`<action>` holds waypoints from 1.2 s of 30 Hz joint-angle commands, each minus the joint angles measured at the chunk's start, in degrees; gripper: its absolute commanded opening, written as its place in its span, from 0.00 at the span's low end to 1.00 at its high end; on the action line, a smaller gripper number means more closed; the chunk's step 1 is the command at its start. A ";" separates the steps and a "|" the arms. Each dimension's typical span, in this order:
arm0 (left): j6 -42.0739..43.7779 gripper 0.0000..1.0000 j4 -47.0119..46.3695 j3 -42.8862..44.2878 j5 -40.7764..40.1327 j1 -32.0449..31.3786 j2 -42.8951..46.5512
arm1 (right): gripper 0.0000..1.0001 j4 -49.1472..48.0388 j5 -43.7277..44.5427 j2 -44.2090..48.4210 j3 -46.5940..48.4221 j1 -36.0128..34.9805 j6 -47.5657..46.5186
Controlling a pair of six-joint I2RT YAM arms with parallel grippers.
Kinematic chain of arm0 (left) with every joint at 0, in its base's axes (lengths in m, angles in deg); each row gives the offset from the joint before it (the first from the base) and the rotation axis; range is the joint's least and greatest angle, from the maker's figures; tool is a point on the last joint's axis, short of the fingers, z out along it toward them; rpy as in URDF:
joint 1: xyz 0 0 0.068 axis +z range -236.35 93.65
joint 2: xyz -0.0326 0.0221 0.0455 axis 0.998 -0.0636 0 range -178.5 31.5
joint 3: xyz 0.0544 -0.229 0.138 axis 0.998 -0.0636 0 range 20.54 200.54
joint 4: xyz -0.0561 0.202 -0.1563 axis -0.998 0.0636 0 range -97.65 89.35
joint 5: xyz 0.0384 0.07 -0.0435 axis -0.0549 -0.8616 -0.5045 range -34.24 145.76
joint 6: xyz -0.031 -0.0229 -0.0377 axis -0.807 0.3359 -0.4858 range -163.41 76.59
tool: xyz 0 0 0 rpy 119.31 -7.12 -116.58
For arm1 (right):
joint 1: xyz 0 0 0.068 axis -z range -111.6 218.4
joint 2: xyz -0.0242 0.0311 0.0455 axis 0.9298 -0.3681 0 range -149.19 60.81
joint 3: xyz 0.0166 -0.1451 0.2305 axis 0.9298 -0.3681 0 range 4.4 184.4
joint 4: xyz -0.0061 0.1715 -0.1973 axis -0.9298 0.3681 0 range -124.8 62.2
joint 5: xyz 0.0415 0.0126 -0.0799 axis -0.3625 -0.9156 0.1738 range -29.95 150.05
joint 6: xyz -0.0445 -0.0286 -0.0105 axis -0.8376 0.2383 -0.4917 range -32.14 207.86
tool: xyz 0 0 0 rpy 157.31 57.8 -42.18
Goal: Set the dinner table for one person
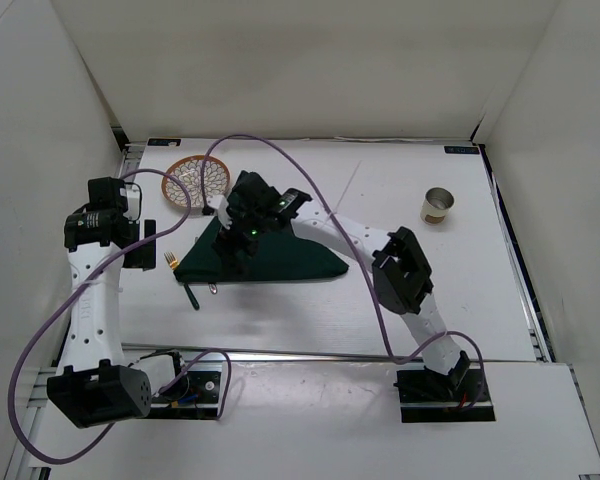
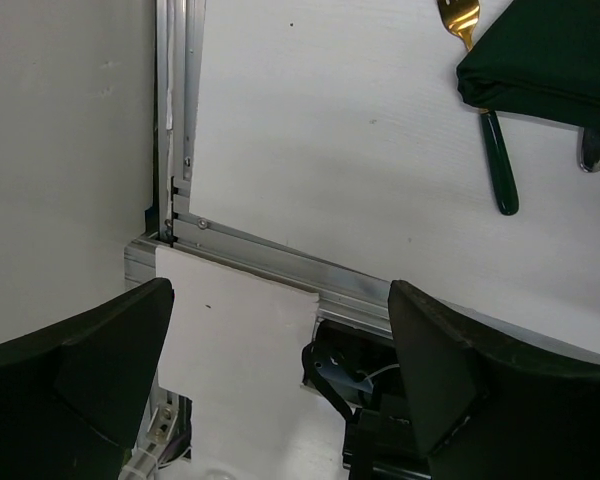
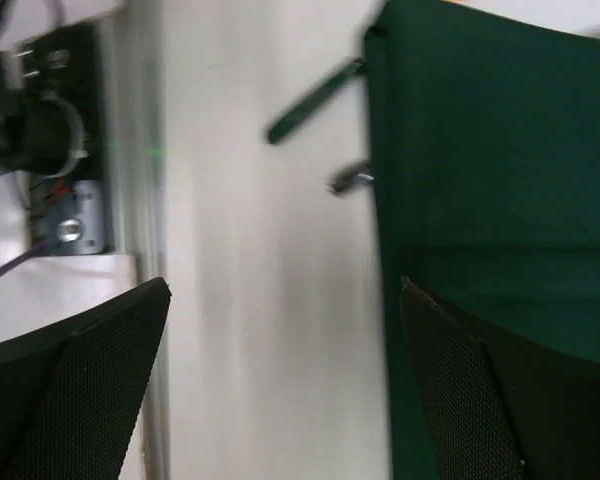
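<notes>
White dinner table (image 1: 310,310) lies flat between white walls, under two robot arms.
On it, a bit left of the middle, lies a dark green cloth (image 1: 280,262), and one corner covers part of a gold fork (image 2: 460,15). Over the cloth hangs the right gripper (image 3: 285,300), fingers wide apart and holding nothing. Over the left side of the table, the left gripper (image 2: 280,300) is spread wide too. Far right stands a tin cup (image 1: 438,205).

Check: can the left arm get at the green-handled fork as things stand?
Probably yes: the fork lies on the table near the open left pincer, handle bare, though the green cloth covers its neck.
</notes>
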 commanded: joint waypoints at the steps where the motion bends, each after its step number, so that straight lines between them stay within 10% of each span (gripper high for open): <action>1: -0.68 1.00 -0.10 -0.28 1.70 0.33 2.08 | 0.99 -5.78 14.99 8.33 -4.53 2.53 0.54; 12: 1.42 1.00 -1.77 -0.28 2.23 0.33 2.61 | 0.99 0.37 27.11 4.74 -18.17 18.43 -0.88; 27: 2.57 1.00 -3.44 -2.65 1.53 0.33 4.36 | 0.95 2.74 24.74 1.85 -15.46 16.42 -0.88; 30: 2.57 1.00 -3.44 -3.26 1.01 0.33 4.36 | 0.69 3.80 23.61 -0.17 -14.58 16.42 -0.88; 32: 2.57 1.00 -3.44 -3.79 1.00 0.33 4.98 | 0.26 3.80 23.60 -0.18 -15.71 16.42 -0.88; 36: 3.18 1.00 -3.97 -4.32 -0.14 0.33 5.60 | 0.00 3.80 27.20 0.43 -18.79 16.42 -2.02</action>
